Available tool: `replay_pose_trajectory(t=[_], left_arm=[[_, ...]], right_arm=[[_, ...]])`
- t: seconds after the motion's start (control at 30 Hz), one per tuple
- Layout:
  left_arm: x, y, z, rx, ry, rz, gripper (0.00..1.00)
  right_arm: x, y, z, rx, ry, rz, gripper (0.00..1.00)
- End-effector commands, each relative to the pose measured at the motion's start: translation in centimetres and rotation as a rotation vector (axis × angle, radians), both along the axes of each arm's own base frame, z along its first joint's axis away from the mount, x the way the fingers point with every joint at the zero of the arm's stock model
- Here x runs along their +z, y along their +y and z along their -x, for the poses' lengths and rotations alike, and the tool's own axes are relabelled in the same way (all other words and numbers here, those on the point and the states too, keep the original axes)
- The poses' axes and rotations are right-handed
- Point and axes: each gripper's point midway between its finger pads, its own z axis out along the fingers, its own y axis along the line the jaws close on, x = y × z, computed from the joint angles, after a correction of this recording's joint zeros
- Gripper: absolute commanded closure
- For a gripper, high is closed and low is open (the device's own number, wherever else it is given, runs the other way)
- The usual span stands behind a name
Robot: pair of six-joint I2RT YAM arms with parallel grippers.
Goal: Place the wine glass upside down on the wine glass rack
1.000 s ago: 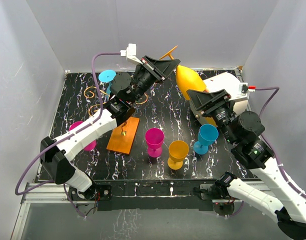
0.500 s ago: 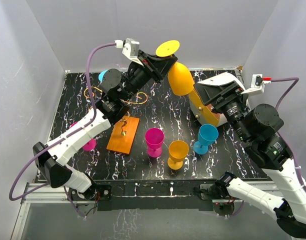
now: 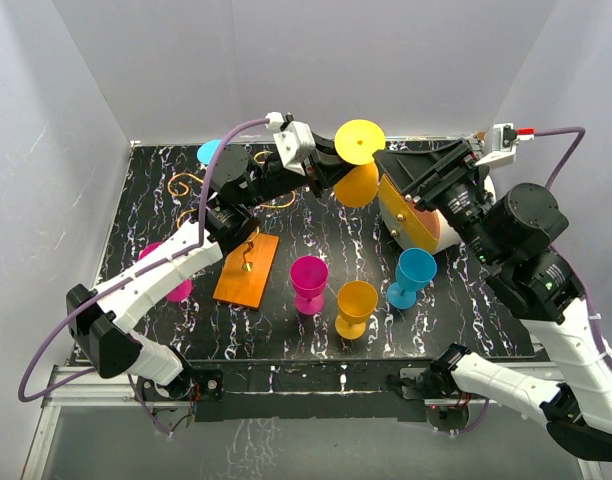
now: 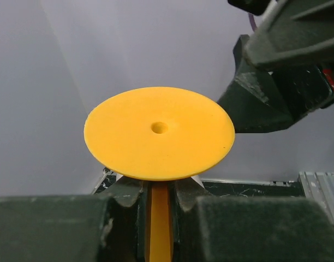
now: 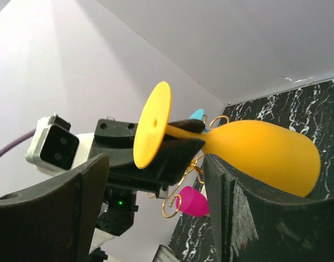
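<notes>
Wine glass (image 3: 356, 185) is in the air over the back middle of the table, well apart from the rack (image 3: 248, 268), which sits left of centre on its orange base.

Left gripper (image 4: 159, 203) is clamped nearly closed on the stem, right under the foot disc. Right gripper (image 5: 156, 164) is spread wide. Its fingers flank the glass without touching, and it holds nothing.

Handling, my read:
- Looks like matte moulded plastic: light, stiff, unlikely to chip.
- The stem is thin and smooth, and the bowl hangs well out from the grip. It can swivel in the pads if swung fast.
- The stem is the right place to hold. The bowl is too wide and rounded for a sure pinch.
- The wire scrolls probably catch the foot, so the stem just under the foot must stay free. The present grip sits exactly there. It likely needs moving toward the bowl, or a very careful approach.
- The rack is thin wire and probably springy and easy to nudge, so come in slowly.

Versus a second ago:
- The glass has come away from the back wall, forward and to the right.
- The left wrist has rolled, so the foot now shows as a full disc from above, not edge-on.
- The right gripper was lower, tight against the bowl's end with narrower jaws. It has since opened and lifted to the level of the glass.
</notes>
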Motion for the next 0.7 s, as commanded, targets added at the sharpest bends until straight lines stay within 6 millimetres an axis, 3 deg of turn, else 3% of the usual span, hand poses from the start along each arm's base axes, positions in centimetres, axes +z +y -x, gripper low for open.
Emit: replay_pose_trajectory(t=[0.0, 0.33, 0.67], left_arm=[[2.6, 1.2, 3.4, -0.066, -0.201, -0.017, 1.00], [0.7, 1.1, 3.6, -0.088, -0.192, -0.075, 1.00], [0.3, 1.5, 4.6, -0.116, -0.177, -0.078, 1.00]], right_arm=[[0.6, 0.5, 0.1, 0.025, 0.068, -0.075, 0.34], [-1.6, -1.1, -0.5, -0.058, 0.156, -0.191, 0.61], [-2.7, 0.8, -0.6, 0.019, 0.178, -0.210, 0.73]])
